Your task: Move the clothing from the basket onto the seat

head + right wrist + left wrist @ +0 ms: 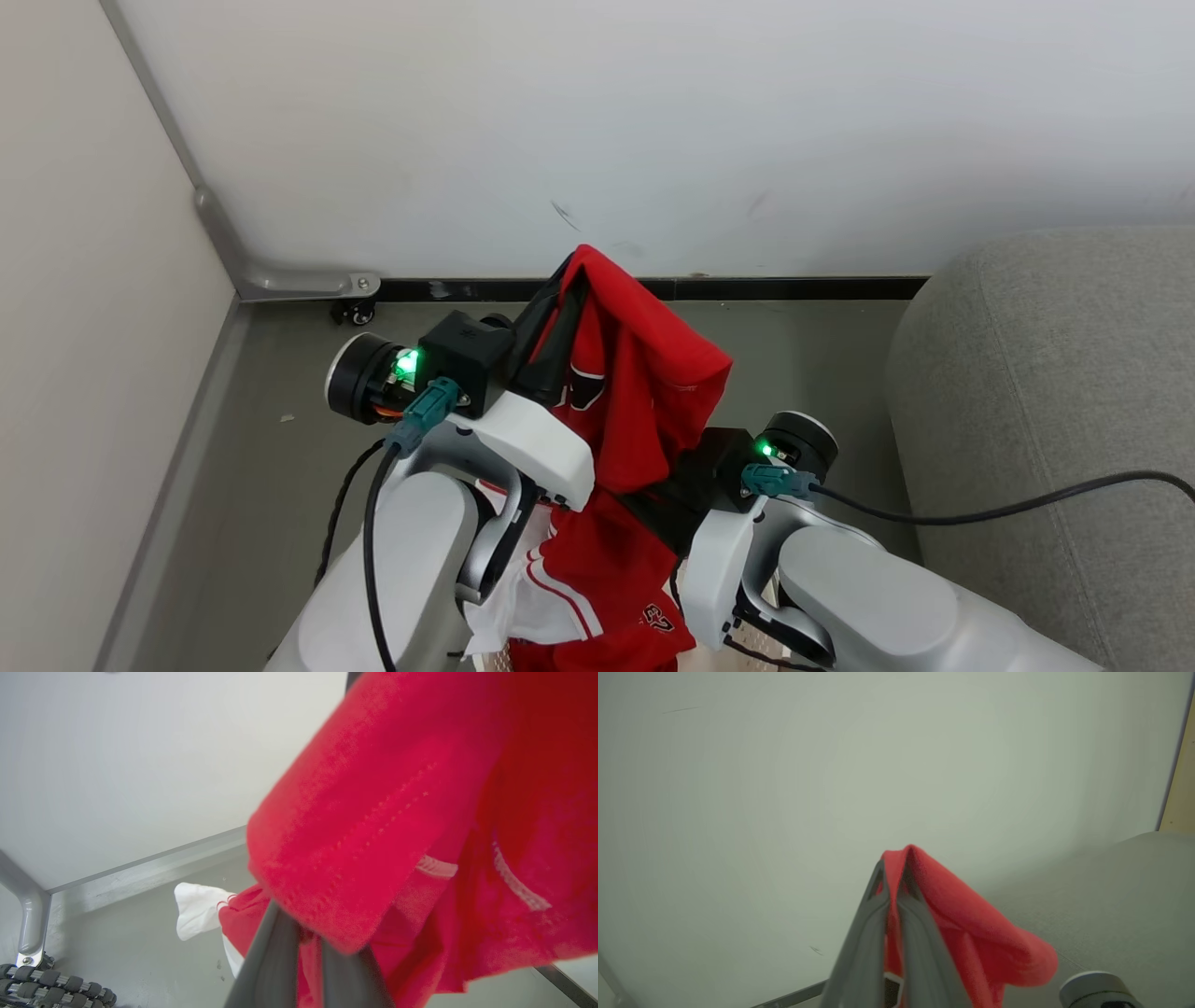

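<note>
The left end effector (893, 877) is clamped on a red jersey (644, 392) and holds its fold high, with the cloth's long axis hanging toward 6 o'clock. The right end effector (306, 940) is closed lower down, its tips buried in that cloth and apparently pinching it. The seat (1046, 392) lies at 3 o'clock from both, nearer the right arm. More clothing (569, 588) sits below at 6 o'clock.
</note>
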Robot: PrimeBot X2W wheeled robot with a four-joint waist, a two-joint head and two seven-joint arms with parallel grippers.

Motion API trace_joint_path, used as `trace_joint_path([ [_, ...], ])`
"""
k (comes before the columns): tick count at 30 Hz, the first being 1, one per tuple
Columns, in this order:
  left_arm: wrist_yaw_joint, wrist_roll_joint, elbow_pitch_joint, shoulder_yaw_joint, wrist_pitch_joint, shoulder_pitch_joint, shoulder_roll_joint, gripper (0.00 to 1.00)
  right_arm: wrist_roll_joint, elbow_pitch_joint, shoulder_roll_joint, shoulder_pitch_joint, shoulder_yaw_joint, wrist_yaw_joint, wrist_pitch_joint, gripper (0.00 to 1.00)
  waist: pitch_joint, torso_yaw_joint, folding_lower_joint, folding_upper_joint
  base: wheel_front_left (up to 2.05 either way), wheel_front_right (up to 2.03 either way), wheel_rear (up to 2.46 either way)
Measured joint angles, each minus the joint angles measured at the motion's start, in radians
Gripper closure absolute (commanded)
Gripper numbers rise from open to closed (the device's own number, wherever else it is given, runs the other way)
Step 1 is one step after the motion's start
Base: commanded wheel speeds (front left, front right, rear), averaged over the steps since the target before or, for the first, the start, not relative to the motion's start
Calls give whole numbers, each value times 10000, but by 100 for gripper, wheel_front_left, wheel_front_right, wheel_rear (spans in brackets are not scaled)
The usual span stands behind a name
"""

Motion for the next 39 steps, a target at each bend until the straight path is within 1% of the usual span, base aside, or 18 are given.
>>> trace_joint_path([
  [7, 173, -107, 704, 383, 0, 45, 270, 100, 380, -357, -244, 19, 0, 0, -299, 100, 12, -268, 0, 0, 0, 0, 0],
  [9, 247, -196, 846, 468, 0, 73, 274, 100, 416, -426, -422, 22, -228, 0, -385, 100, 8, -360, 0, 0, 0, 0, 0],
  [14, 240, -453, 1187, 629, -2, 265, 316, 100, 696, -700, -894, 18, -963, 0, -499, 100, -15, -602, 0, 0, 0, 0, 0],
  [15, 240, -493, 1275, 652, -6, 323, 353, 89, 721, -746, -984, 17, -1143, 0, -508, 100, -22, -650, 0, 0, 0, 0, 0],
  [16, 240, -527, 1338, 692, -6, 391, 391, 72, 727, -794, -1093, 10, -1319, 0, -512, 100, -29, -697, 0, 0, 0, 0, 0],
  [17, 240, -529, 1383, 719, -15, 459, 443, 61, 727, -867, -1206, 9, -1501, 0, -516, 100, -38, -742, 0, 0, 0, 0, 0],
  [19, 238, -640, 1417, 803, -104, 535, 468, 8, 727, -951, -1390, 7, -1889, 0, -525, 100, -60, -828, 0, 0, 0, 0, 0],
  [20, 238, -723, 1429, 851, -140, 568, 464, 0, 727, -980, -1453, 0, -2067, 0, -548, 100, -73, -869, 0, 0, 0, 0, 0],
  [29, 245, -1158, 1475, 1402, -673, 911, 303, 0, 738, -1670, -2163, 0, -3659, 0, -568, 100, -266, -1104, 0, 0, 0, 0, 0],
  [35, 343, -1337, 1381, 1795, -859, 1142, 458, 0, 629, -2044, -2650, 104, -4623, 0, -570, 100, -410, -1230, 0, 0, 0, 0, 0],
  [39, 374, -1388, 1264, 1941, -972, 1326, 522, 0, 527, -2291, -2888, 676, -5235, 0, -581, 100, -497, -1358, 0, 0, 0, 0, 0],
])
